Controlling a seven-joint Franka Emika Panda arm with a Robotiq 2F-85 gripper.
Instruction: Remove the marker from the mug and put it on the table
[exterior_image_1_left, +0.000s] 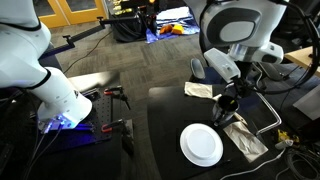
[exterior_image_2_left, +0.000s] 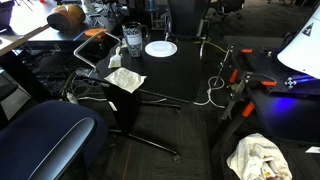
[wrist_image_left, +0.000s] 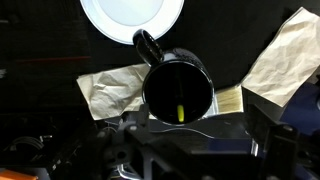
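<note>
In the wrist view the glossy black mug (wrist_image_left: 165, 85) stands on the black table (wrist_image_left: 40, 40), seen from straight above, its handle pointing towards the white plate (wrist_image_left: 132, 18). The yellow-green marker (wrist_image_left: 180, 112) stands inside the mug near its lower rim. My gripper (wrist_image_left: 198, 120) is open, with its fingers spread on either side just above the mug, holding nothing. In the first exterior view the gripper (exterior_image_1_left: 230, 100) (exterior_image_2_left: 132, 36) hangs over the mug beside the plate (exterior_image_1_left: 201, 145) (exterior_image_2_left: 160, 48). The marker barely shows there.
Crumpled brown paper lies on both sides of the mug (wrist_image_left: 112, 88) (wrist_image_left: 285, 55), also showing in an exterior view (exterior_image_1_left: 198, 90) (exterior_image_1_left: 243, 138). A white cable (exterior_image_2_left: 212, 85) trails over the table edge. Office chairs (exterior_image_2_left: 45, 135) and clutter surround the table.
</note>
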